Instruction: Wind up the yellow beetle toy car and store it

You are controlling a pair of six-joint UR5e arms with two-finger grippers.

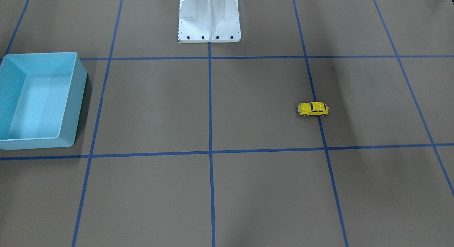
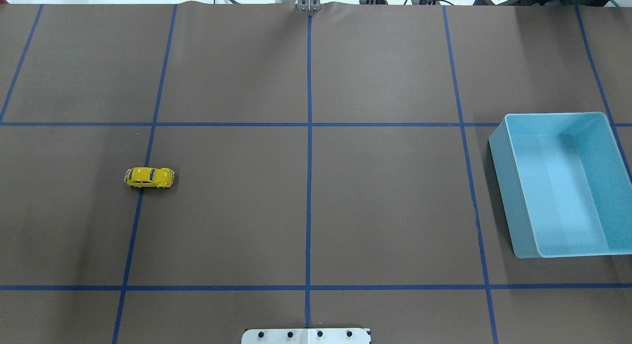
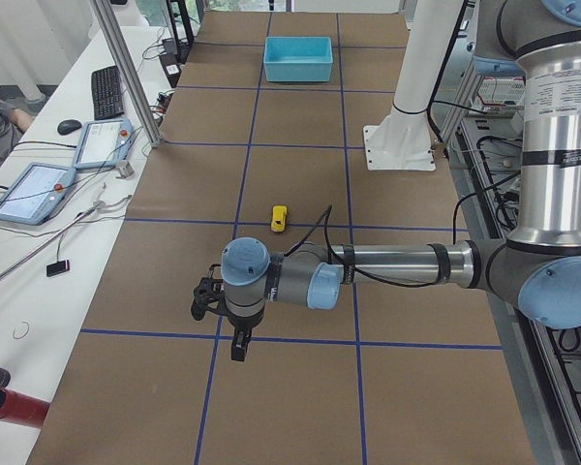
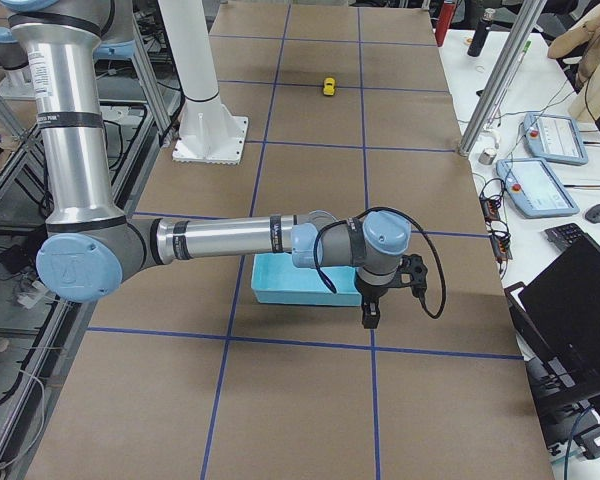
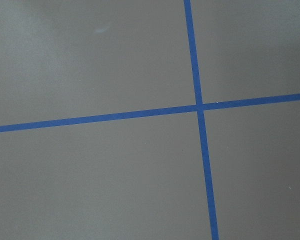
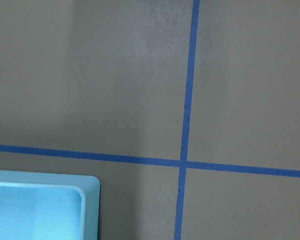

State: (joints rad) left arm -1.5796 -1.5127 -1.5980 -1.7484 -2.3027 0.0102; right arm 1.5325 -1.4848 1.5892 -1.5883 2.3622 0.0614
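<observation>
The yellow beetle toy car (image 2: 149, 177) stands on its wheels on the brown table, on the robot's left half; it also shows in the front view (image 1: 313, 108) and both side views (image 3: 280, 217) (image 4: 329, 87). The empty light blue bin (image 2: 503, 186) stands at the robot's right (image 1: 76, 98). My left gripper (image 3: 237, 344) hangs high over the table's left end, well short of the car. My right gripper (image 4: 369, 315) hangs beyond the bin (image 4: 290, 285); a corner of the bin shows in the right wrist view (image 6: 40, 210). I cannot tell whether either gripper is open or shut.
Blue tape lines (image 2: 309, 136) divide the table into squares. The white robot pedestal (image 1: 209, 23) stands at the middle of the robot's edge. Operators' desks with tablets (image 3: 34, 189) (image 4: 535, 185) and metal posts (image 3: 126, 68) run along the far side.
</observation>
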